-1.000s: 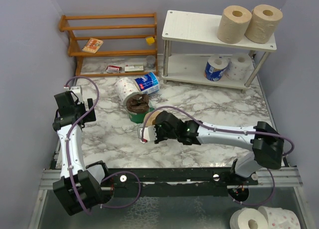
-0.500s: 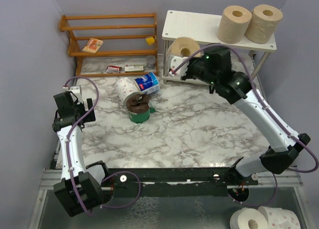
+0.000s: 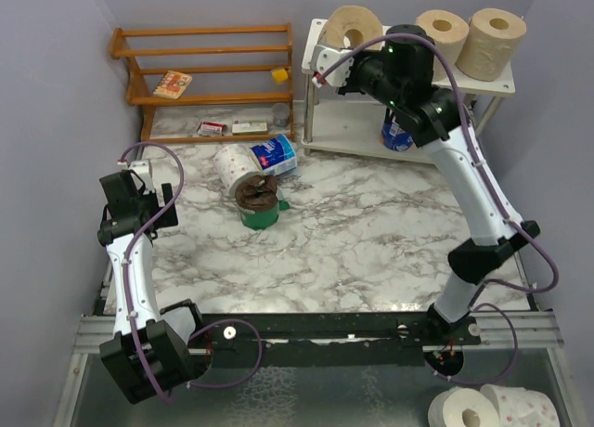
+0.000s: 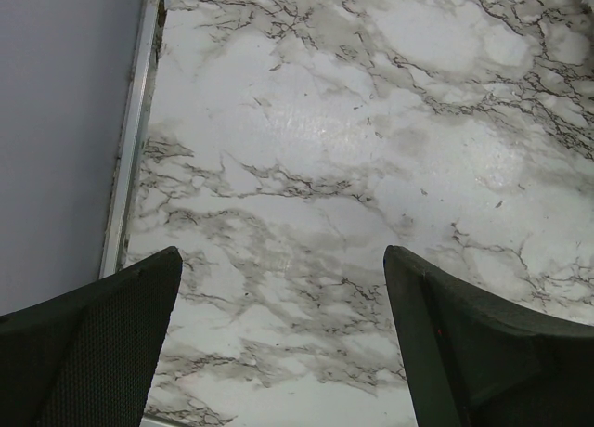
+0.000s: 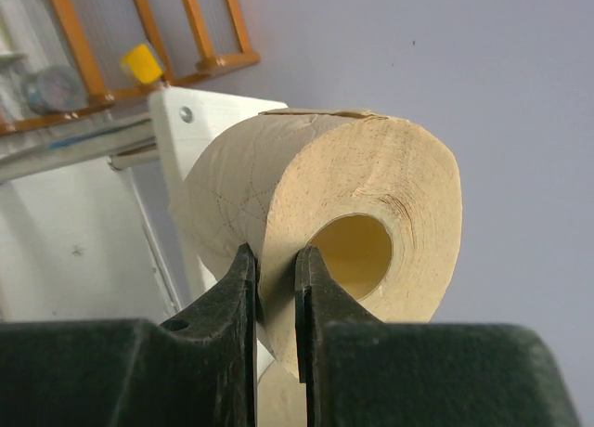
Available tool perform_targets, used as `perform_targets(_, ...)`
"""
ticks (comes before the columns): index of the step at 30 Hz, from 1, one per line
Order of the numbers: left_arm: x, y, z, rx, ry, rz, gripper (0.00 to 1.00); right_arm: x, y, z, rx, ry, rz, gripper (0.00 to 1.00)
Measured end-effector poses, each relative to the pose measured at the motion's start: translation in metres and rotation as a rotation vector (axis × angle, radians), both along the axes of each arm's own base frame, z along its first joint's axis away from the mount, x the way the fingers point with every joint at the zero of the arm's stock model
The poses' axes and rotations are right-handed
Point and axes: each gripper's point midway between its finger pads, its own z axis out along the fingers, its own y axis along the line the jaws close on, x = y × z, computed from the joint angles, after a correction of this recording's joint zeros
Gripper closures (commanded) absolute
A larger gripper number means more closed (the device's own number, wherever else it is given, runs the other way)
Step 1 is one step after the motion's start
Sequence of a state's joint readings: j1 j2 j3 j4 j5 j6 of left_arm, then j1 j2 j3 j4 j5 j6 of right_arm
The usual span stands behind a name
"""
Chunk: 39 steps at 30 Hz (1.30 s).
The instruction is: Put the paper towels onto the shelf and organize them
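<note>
Slippage risk — right fingers (image 5: 243, 280) pinch just one wall of the tan paper-towel roll (image 5: 353, 195) above the shelf (image 3: 348, 130); left fingers (image 4: 445, 343) splayed, empty.

Light: bright, even, from overhead; I read only soft, faint shadows in the top view.
Glare: pale sheen on the table (image 4: 306, 135) toward 12 o'clock, left wrist view.
Focus: top view sharp throughout; right wrist shows the roll (image 5: 325, 195) crisp, rack (image 5: 197, 23) at 11 o'clock blurred.
Exposure: fingers (image 5: 223, 329) at 6 o'clock near-black, detail lost.
</note>
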<state>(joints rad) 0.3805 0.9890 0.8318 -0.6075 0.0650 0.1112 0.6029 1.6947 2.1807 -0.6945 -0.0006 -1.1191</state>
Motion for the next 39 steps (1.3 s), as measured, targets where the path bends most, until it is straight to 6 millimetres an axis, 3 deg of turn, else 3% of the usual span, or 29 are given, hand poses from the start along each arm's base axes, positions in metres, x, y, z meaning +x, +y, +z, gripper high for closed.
perform_targets(5,0.000,-0.002,0.001,-0.005,-0.007,-0.009,0.07,0.063,-0.016,-0.022,-0.045,0.011,-0.088,0.99)
perform_targets(7,0.000,-0.004,0.003,-0.008,-0.016,-0.019,0.07,0.071,-0.017,-0.027,-0.059,0.011,-0.094,0.99)
perform_targets(8,0.000,-0.005,0.005,-0.008,-0.023,-0.025,0.07,0.085,-0.022,-0.034,-0.070,0.011,-0.114,0.99)
perform_targets(10,0.001,-0.006,0.007,-0.008,-0.033,-0.032,0.07,0.094,-0.026,-0.032,-0.078,-0.008,-0.133,0.99)
perform_targets(12,0.000,-0.007,0.008,-0.007,-0.037,-0.036,0.07,0.099,-0.027,-0.029,-0.084,-0.023,-0.144,0.97)
perform_targets(16,0.001,-0.007,0.008,-0.010,-0.037,-0.040,0.07,0.105,-0.029,-0.025,-0.080,-0.054,-0.173,0.80)
perform_targets(26,0.001,-0.009,0.006,-0.017,-0.029,-0.047,0.07,0.111,-0.035,-0.005,-0.057,-0.138,-0.219,0.80)
perform_targets(33,0.002,-0.009,0.005,-0.019,-0.027,-0.049,0.07,0.111,-0.038,-0.007,-0.070,-0.134,-0.233,0.78)
perform_targets(39,0.002,-0.010,0.005,-0.021,-0.028,-0.052,0.07,0.107,-0.043,-0.021,-0.092,-0.095,-0.240,0.78)
